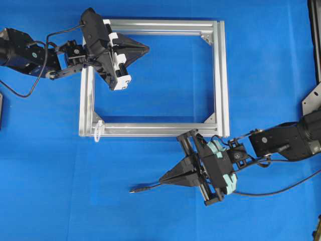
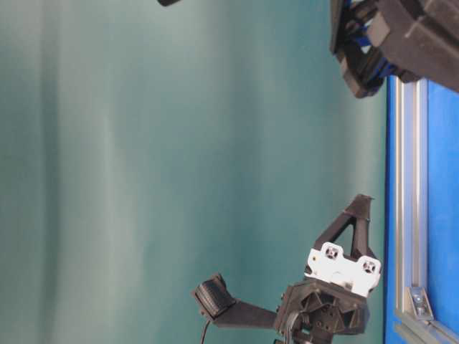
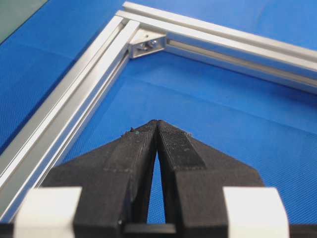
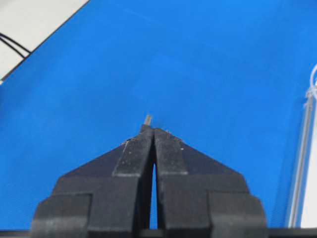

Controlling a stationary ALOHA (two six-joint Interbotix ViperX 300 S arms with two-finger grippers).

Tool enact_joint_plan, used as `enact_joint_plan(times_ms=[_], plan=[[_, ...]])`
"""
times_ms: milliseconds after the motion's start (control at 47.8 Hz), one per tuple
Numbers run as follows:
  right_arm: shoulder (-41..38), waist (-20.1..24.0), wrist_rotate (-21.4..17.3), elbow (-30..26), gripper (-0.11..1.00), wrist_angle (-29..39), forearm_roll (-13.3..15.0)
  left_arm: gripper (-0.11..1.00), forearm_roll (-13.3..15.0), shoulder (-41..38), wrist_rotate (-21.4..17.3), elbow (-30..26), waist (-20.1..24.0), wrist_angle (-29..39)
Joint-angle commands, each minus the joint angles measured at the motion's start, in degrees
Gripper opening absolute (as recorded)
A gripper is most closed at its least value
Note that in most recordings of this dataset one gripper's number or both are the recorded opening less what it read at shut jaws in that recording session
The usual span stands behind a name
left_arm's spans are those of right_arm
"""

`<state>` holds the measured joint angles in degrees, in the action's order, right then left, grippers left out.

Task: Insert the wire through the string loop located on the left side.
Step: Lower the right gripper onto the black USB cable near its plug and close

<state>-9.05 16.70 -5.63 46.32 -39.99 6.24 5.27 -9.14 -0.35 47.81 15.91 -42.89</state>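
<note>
The black wire lies on the blue mat below the frame, and its plug tip points left. My right gripper is shut on the wire just behind the plug. In the right wrist view the plug tip pokes out past the closed fingertips of the right gripper. The white string loop hangs at the frame's near left corner, up and left of the plug, and shows faintly as a string loop at the right edge. My left gripper is shut and empty, hovering inside the frame's top left.
The silver aluminium frame lies flat on the blue mat, with a corner bracket ahead of the left gripper. The wire's slack trails off to the right. A black post and a metal bracket stand at the right edge.
</note>
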Motion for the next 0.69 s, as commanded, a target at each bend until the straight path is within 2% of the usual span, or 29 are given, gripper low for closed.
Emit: enact_joint_plan(times_ms=[0,42,126,251,335,419,670], plan=[[1.41,0.53,-0.62,-0.79,0.04,-0.26,-0.18,0.03,-0.18,1.67,0.00,-0.70,-0.09,-0.35],[1.32,0.70,-1.49,-0.88,0.11,-0.26,-0.26,0.03,-0.18,1.67,0.00,-0.62,-0.09,-0.44],[1.05,0.88,-3.43,-1.05,0.33,-0.26,-0.26,0.03,-0.18,1.67,0.00,-0.62,-0.09,-0.44],[0.62,1.05,-3.87,-1.05,0.71,-0.26,-0.35,0.03,-0.18,1.67,0.00,-0.70,-0.09,-0.44],[0.18,1.05,-3.96,-1.23,0.89,-0.26,-0.88,0.03,-0.18,1.67,0.00,-0.70,-0.09,-0.44],[-0.62,1.05,-3.96,-1.49,0.85,-0.44,-1.67,0.03,-0.18,1.67,0.09,-0.70,-0.09,-0.44],[-8.09,1.93,-4.04,-3.78,0.88,-2.29,-6.59,0.03,-0.18,1.67,0.18,-0.62,-0.09,-0.44]])
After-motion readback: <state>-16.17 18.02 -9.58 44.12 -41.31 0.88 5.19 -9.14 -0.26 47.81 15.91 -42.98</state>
